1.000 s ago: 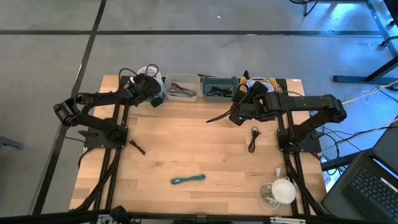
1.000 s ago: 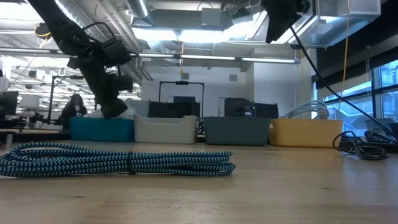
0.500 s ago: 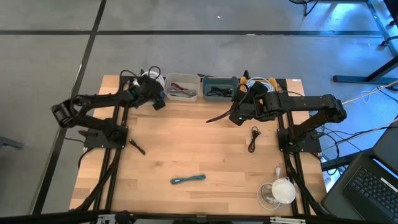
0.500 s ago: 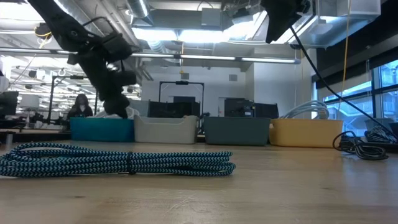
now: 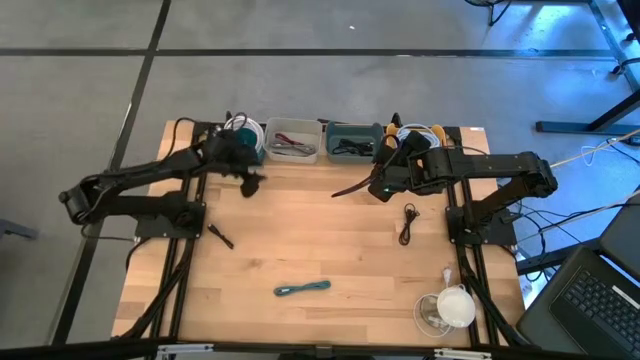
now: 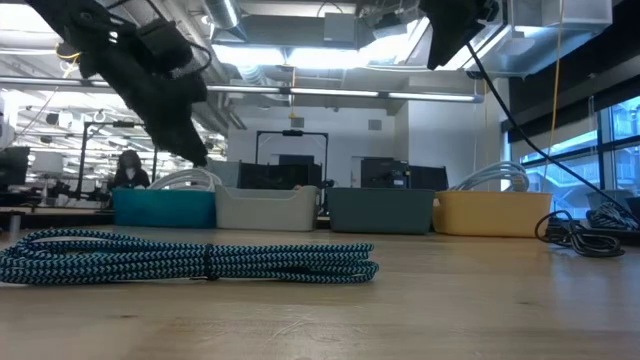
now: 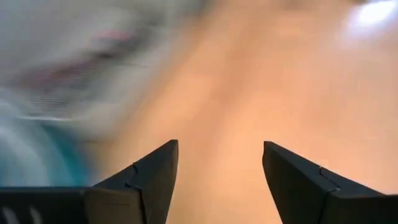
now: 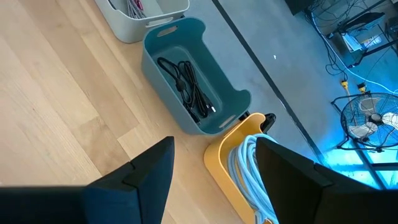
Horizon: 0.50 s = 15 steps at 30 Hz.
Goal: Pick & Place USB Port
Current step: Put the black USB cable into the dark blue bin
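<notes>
The left gripper (image 5: 250, 181) hangs with its jaws apart and nothing between them; in the left wrist view the two dark fingers (image 7: 146, 180) frame only bare, blurred wood. A second ago it hovered over the teal bin (image 5: 243, 135) at the table's far left corner with the fingers nearly together. Since then they have spread wide, and the gripper has swung off the bin toward the table's (image 5: 330, 240) middle. That reads as a drop just made: whatever cable it carried has most likely gone into the teal bin, where white cable coils (image 6: 190, 179) show above the rim in the low view. Whether the piece landed cleanly inside I cannot tell.

The left arm (image 5: 140, 180) is stretched long and low from its base at the table's left edge, wrist pitched forward over the boards just in front of the bins. It looks to be pulling back for the next item.

The right gripper (image 5: 378, 188) waits near the far edge, in front of the grey-blue bin (image 8: 193, 81) and yellow bin (image 8: 239, 168), its fingers (image 8: 149, 174) open and empty, unchanged over the second.

What remains on the table: a teal braided cable (image 5: 302, 288) toward the near edge, a black cable (image 5: 407, 224) toward the right edge, and a small dark piece (image 5: 220, 236) near the left edge.
</notes>
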### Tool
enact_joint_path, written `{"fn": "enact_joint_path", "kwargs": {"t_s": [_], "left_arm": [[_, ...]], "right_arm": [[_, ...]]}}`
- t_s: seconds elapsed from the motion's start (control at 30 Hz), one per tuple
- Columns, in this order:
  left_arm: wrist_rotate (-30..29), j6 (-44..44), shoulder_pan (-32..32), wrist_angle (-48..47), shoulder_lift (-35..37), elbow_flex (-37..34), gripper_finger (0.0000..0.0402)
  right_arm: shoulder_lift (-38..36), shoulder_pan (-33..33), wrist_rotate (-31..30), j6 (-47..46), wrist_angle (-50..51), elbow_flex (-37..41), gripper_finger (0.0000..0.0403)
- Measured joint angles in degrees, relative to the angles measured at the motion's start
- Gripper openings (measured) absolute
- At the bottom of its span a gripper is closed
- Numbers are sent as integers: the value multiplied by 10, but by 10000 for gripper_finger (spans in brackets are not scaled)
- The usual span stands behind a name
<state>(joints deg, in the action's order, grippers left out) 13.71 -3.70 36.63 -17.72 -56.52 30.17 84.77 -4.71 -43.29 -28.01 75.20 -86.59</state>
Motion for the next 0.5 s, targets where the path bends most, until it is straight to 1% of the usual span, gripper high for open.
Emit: {"fn": "enact_joint_path", "kwargs": {"t_s": [0.07, 0.1, 0.13, 0.2, 0.23, 0.33, 0.4, 0.5], "left_arm": [[92, 42, -23, -22, 17, 0, 221], [121, 66, -42, -25, 22, 0, 220], [137, 91, -68, -26, 24, 0, 218], [142, 125, -134, -24, 23, 0, 214], [134, 134, -173, -18, 21, 0, 211], [70, 156, -292, 20, 3, 0, 205], [30, 167, -363, 67, -17, 0, 202], [-28, 197, -446, 131, -52, 0, 200]], "right_arm": [[0, 0, 0, 0, 0, 0, 229], [0, 0, 0, 0, -2, 0, 229], [0, 0, 0, 0, -4, 0, 229], [0, 0, 0, 0, -8, 0, 229], [0, 0, 0, 0, -9, 0, 229], [0, 0, 0, 0, -8, 0, 229], [0, 0, 0, 0, -9, 0, 229], [0, 0, 0, 0, -8, 0, 229]]}}
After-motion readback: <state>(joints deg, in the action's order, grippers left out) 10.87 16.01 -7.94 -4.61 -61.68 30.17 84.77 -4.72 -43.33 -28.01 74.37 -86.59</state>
